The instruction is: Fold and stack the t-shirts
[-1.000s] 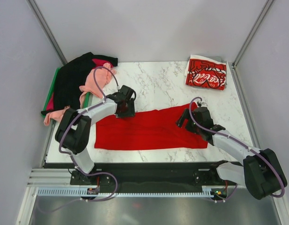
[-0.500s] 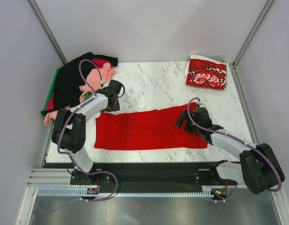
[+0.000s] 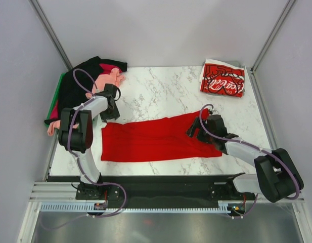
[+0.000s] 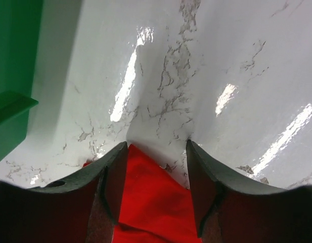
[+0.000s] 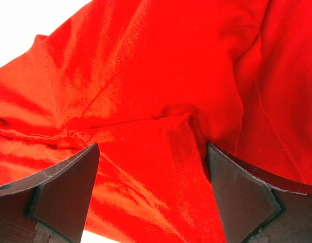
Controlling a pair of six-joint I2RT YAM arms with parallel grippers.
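Top external view: a glossy white marble table sits between grey walls. The soft plain red shirt lies flat and long near centre. The folded Coca-Cola shirt is at 1 o'clock and the rumpled black-and-pink pile at 10. The left gripper, released, has swung from the shirt's upper edge toward 10. The right gripper, spread wide, hovers over the shirt's 3 o'clock end.

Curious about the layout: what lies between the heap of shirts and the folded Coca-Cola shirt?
Nothing, just bare marble tabletop, as the top view shows.
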